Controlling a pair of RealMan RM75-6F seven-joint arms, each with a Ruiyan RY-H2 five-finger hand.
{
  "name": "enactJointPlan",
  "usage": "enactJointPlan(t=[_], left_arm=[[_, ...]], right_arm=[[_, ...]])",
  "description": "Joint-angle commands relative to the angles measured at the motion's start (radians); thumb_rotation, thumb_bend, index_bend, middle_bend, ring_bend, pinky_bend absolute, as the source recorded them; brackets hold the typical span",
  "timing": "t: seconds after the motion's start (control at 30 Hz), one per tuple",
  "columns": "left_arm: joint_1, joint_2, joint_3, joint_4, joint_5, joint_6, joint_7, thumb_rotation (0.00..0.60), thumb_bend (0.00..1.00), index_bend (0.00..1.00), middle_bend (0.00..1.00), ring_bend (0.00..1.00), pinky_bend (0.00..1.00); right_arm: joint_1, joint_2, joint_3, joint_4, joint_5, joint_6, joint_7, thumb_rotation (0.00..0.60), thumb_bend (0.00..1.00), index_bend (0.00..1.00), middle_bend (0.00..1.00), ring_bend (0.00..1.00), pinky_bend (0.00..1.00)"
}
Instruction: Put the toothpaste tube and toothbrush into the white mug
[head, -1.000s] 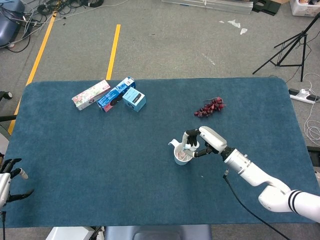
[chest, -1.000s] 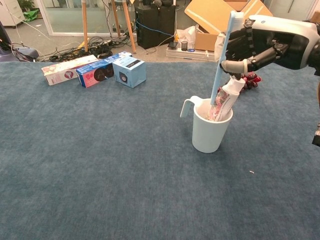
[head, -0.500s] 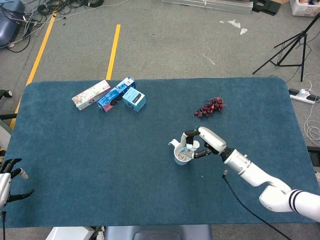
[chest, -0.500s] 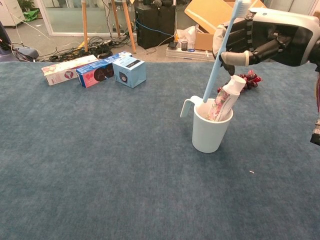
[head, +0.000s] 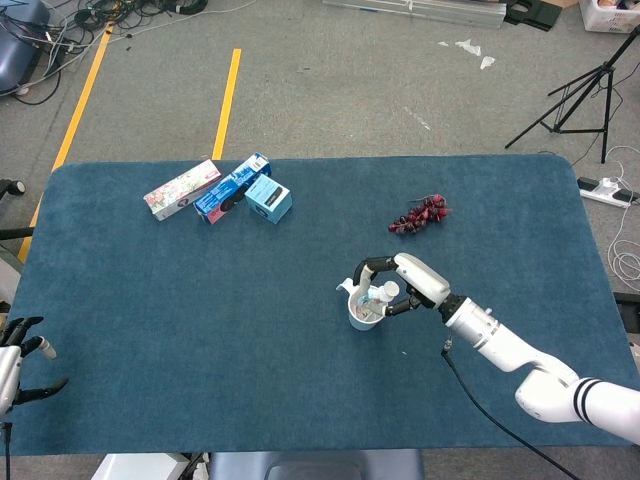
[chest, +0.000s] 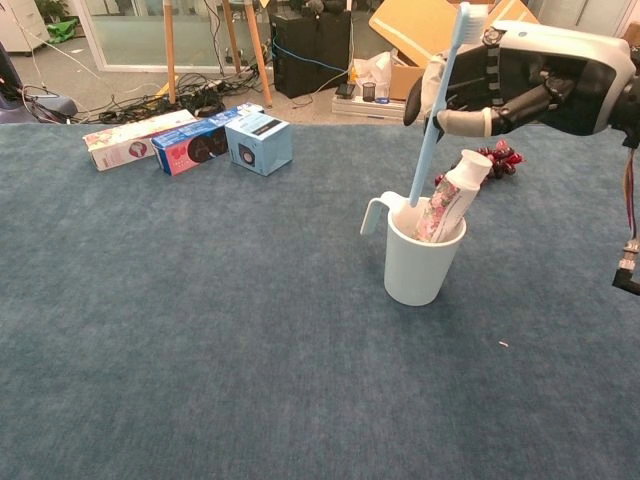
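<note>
The white mug (chest: 420, 268) stands upright right of the table's middle, also seen from above (head: 360, 318). Inside it leans the toothpaste tube (chest: 448, 198), cap up. A light blue toothbrush (chest: 437, 110) has its lower end at the mug's mouth, bristles at the top, its handle pinched between the thumb and fingers of my right hand (chest: 535, 80). That hand (head: 412, 284) hovers just over the mug's right side, thumb and fingers closed on the brush. My left hand (head: 18, 362) hangs off the table's near left corner, fingers spread and holding nothing.
Three small cartons lie at the far left: a pink one (head: 182, 189), a dark blue one (head: 230, 187) and a light blue one (head: 268, 198). A bunch of red grapes (head: 420, 213) sits behind the mug. A black cable (head: 480, 400) trails under my right arm.
My right hand's fingers still hold the toothbrush. The brush sits slightly higher and leans a little more than at first. The left hand has not moved.
</note>
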Motion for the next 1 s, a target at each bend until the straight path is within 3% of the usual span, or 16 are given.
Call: enactJointPlan(t=[0.03, 0.3, 0.77, 1.0], left_arm=[[0.0, 0.0, 0.0, 0.0, 0.0, 0.0, 0.001, 0.6, 0.0, 0.51, 0.17, 0.11, 0.24], [0.0, 0.0, 0.0, 0.0, -0.001, -0.001, 0.002, 0.6, 0.0, 0.51, 0.17, 0.11, 0.24], [0.0, -0.001, 0.001, 0.0, 0.0, -0.001, 0.003, 0.6, 0.0, 0.51, 0.17, 0.11, 0.24], [-0.001, -0.001, 0.001, 0.0, -0.001, -0.002, 0.004, 0.6, 0.0, 0.51, 0.17, 0.11, 0.24]], right_arm=[[-0.001, -0.002, -0.003, 0.006, 0.002, -0.002, 0.001, 0.6, 0.24, 0.67, 0.45, 0.44, 0.39], [0.003, -0.017, -0.016, 0.034, -0.003, -0.016, 0.013, 0.6, 0.24, 0.67, 0.4, 0.35, 0.37], [0.0, -0.039, -0.041, 0.087, -0.007, -0.028, 0.029, 0.6, 0.24, 0.67, 0.36, 0.32, 0.35], [0.003, -0.038, -0.047, 0.093, -0.017, -0.022, 0.04, 0.6, 0.22, 0.56, 0.32, 0.27, 0.33]])
